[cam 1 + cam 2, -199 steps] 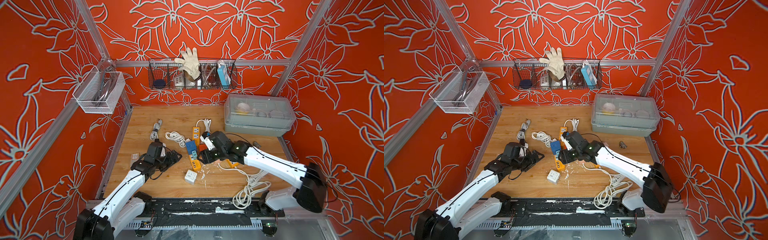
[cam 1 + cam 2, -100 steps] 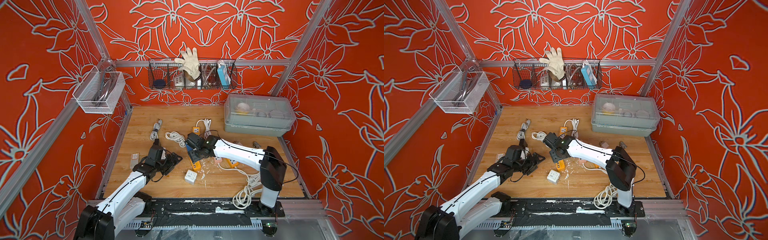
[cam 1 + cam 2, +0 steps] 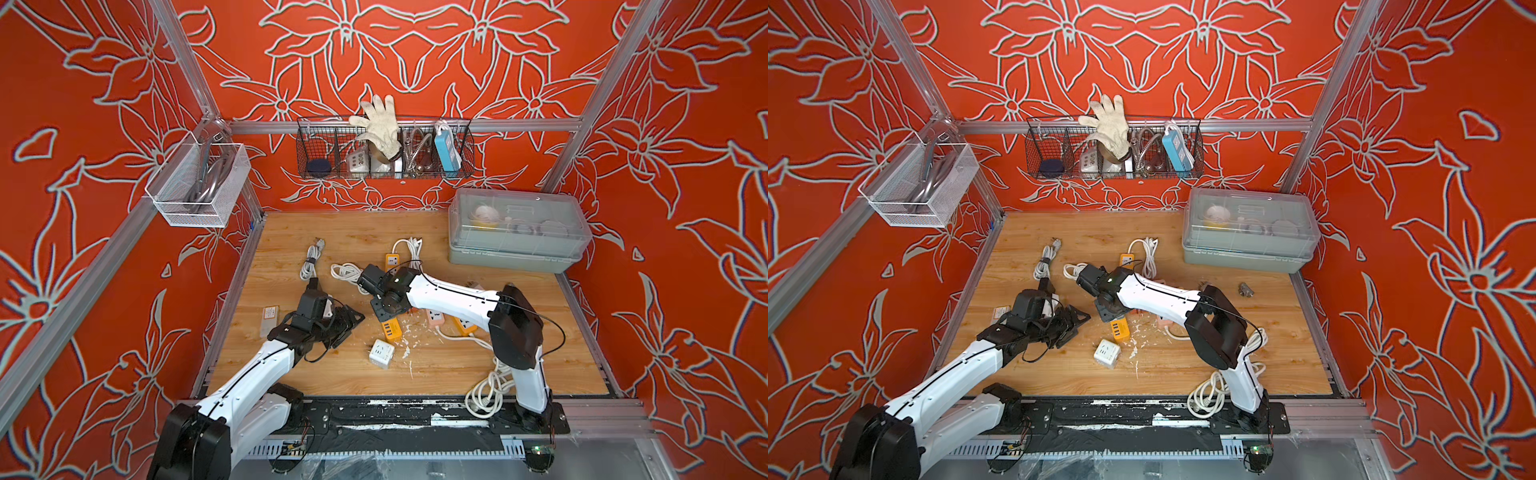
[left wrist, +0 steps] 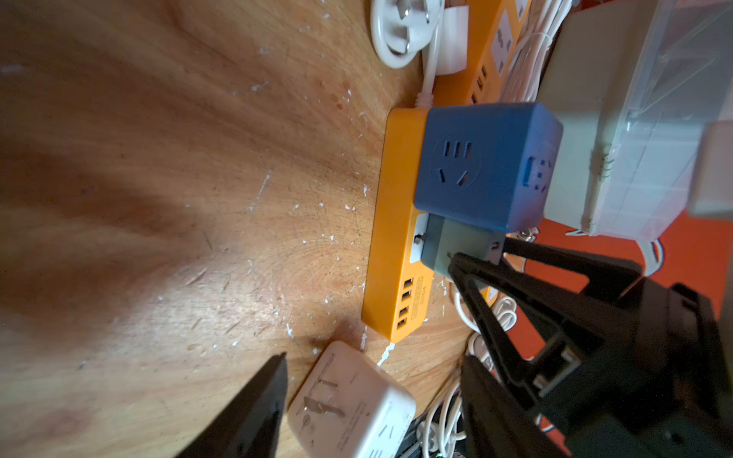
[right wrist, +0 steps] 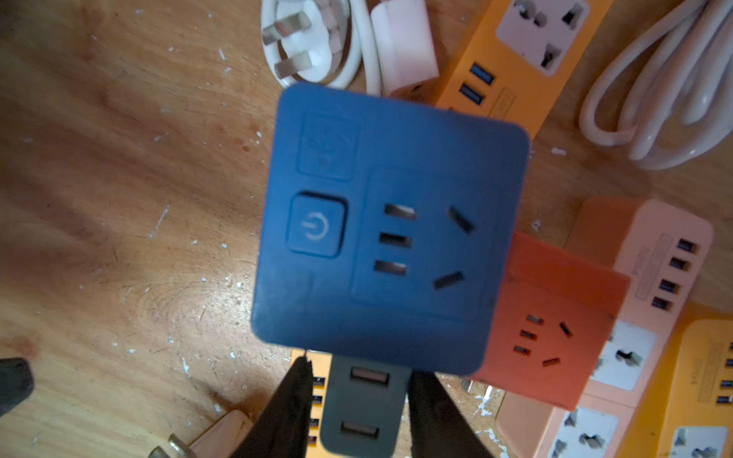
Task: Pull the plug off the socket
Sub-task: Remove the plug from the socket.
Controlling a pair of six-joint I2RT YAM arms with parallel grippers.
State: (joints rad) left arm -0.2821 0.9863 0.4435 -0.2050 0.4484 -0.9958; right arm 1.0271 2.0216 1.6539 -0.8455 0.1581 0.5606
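A dark grey USB plug (image 5: 365,412) sits in the orange socket strip (image 4: 392,238), right beside a blue cube socket (image 5: 388,238) on the same strip. My right gripper (image 5: 359,400) is closing on the grey plug (image 4: 456,246), one black finger at each side. In both top views the right gripper (image 3: 384,307) (image 3: 1106,309) points down over the orange strip (image 3: 390,328) and hides the plug. My left gripper (image 4: 377,359) is open and low over the wood, left of the strip (image 3: 345,322). A white cube adapter (image 4: 349,400) lies just beyond its fingertips.
A red cube socket (image 5: 555,317) and a pink strip (image 5: 642,253) crowd the blue cube's far side. Coiled white cables (image 3: 486,386) lie at the front right. A lidded grey box (image 3: 519,232) stands at the back right. A wire basket (image 3: 384,153) hangs on the back wall.
My right arm swung its wrist over the orange strip and its jaws closed in on the grey plug. The left gripper narrowed a little and barely moved.
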